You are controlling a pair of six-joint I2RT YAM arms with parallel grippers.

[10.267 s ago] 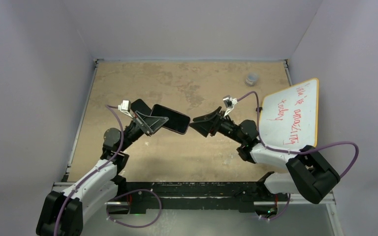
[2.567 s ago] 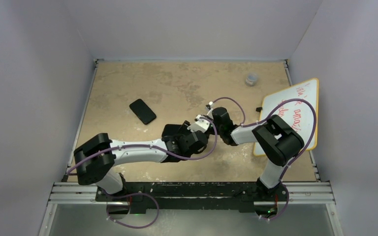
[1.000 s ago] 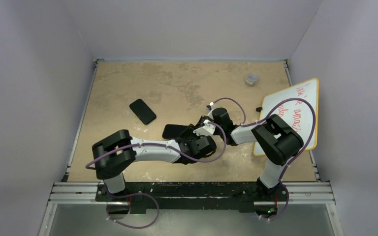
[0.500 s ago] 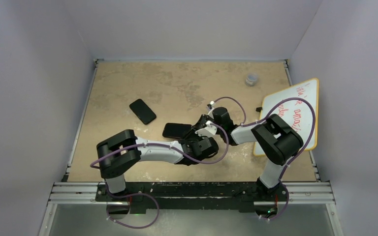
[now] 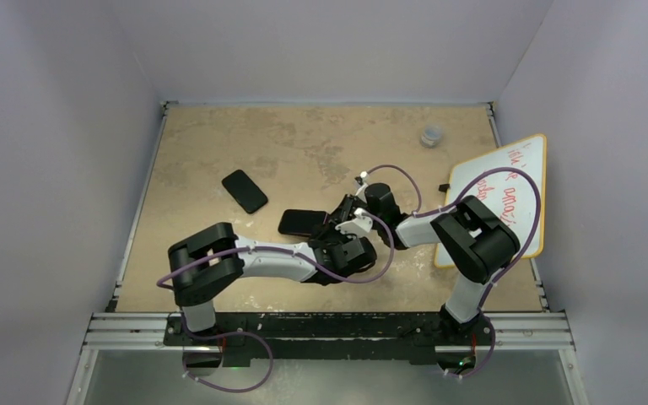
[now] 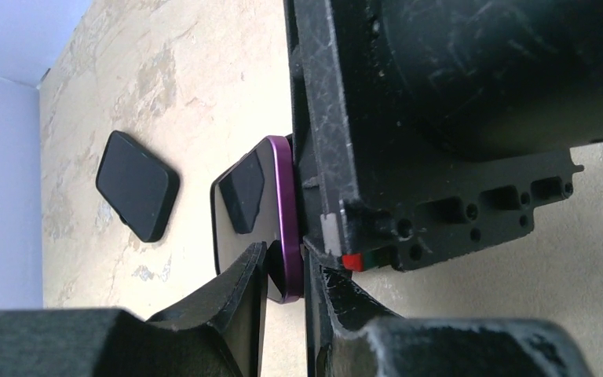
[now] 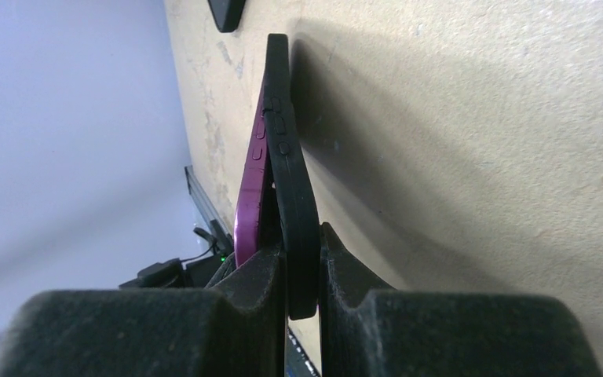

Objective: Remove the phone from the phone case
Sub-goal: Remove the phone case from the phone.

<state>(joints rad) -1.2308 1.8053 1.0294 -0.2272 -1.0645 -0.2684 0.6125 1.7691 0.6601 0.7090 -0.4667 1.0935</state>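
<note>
Over the middle of the table [image 5: 219,143], toward its near edge, the right gripper [image 7: 302,261] clamps the black rubbery phone case [image 7: 286,141]. The left gripper [image 6: 286,271] pinches the slim purple phone [image 6: 280,196] by its rim. I'd peel them apart slowly, with both grips firm.

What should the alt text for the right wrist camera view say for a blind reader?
The right gripper pinches the near edge of a black phone case seen edge-on, the tan table behind it, while the purple phone splays out of the case at that near end. Another dark flat object lies on the table beyond.
</note>
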